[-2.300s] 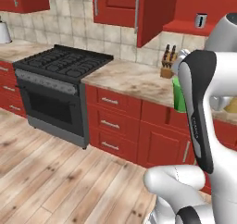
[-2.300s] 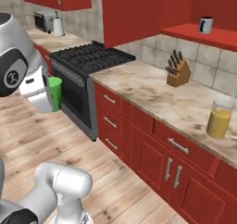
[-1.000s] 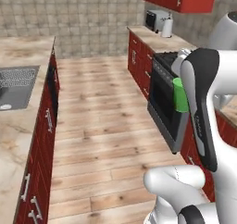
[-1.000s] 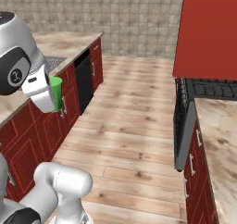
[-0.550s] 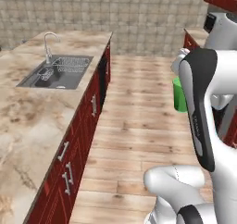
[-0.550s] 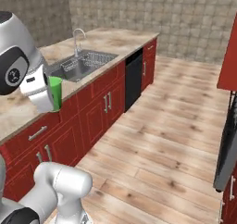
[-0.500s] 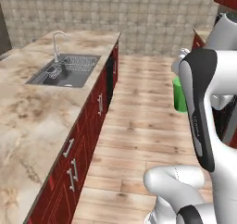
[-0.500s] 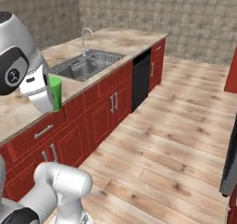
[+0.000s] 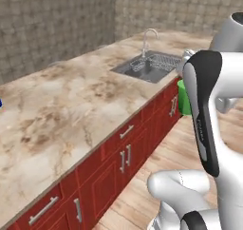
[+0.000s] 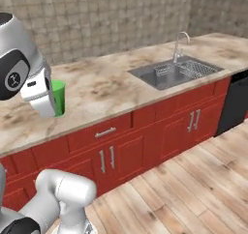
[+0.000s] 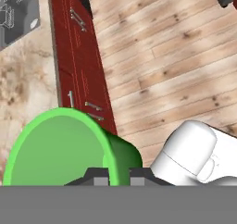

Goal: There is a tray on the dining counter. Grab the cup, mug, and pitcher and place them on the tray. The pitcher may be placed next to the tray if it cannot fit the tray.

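my gripper [image 11: 116,177] was pinched tight on the green cup's [image 11: 69,146] rim, sink [image 10: 169,73] at two o'clock.

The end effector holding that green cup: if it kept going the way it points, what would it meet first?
Probably the wooden plank floor beside the red cabinet fronts; the end effector, shut on the small green handleless cup, looks down there, though depth is unclear.

Glossy white rounded shells make up the arm [image 9: 216,143]. A long black stripe with small pale lettering runs down its forearm link. One joint shows a dark grey round cap. The claw [image 11: 118,177] has small dark finger tips.
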Robot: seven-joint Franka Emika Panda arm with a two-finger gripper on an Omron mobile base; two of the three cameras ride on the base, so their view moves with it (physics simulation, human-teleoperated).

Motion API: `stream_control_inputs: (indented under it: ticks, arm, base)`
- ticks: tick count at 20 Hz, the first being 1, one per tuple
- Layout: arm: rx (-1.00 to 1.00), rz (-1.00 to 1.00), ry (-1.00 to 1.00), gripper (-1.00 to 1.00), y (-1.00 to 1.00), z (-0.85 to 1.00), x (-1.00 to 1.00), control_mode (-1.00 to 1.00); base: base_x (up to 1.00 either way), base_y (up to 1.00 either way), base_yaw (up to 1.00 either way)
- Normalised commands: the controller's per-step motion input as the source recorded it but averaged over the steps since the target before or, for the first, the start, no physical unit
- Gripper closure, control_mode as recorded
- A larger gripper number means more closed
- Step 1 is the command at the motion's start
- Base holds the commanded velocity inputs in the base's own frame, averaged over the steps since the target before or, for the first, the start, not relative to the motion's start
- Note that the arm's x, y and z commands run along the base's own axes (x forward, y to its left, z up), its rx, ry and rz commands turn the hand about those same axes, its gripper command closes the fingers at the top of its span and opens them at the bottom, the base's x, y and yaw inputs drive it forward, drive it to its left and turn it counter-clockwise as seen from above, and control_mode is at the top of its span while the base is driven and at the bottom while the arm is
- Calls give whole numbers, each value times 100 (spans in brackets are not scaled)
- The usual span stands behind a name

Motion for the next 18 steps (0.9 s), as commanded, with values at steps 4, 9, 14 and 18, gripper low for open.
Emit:
stream_control_inputs:
  ticks: [4,9,14,18]
  arm:
    - [0,0,0,100,0,0,0,100]
    - [0,0,0,100,0,0,0,100]
    - [0,0,0,100,0,0,0,100]
    - [0,0,0,100,0,0,0,100]
  base:
    - [-21,0,75]
    - [-26,15,68]
    - [-25,39,59]
    - [-18,85,38]
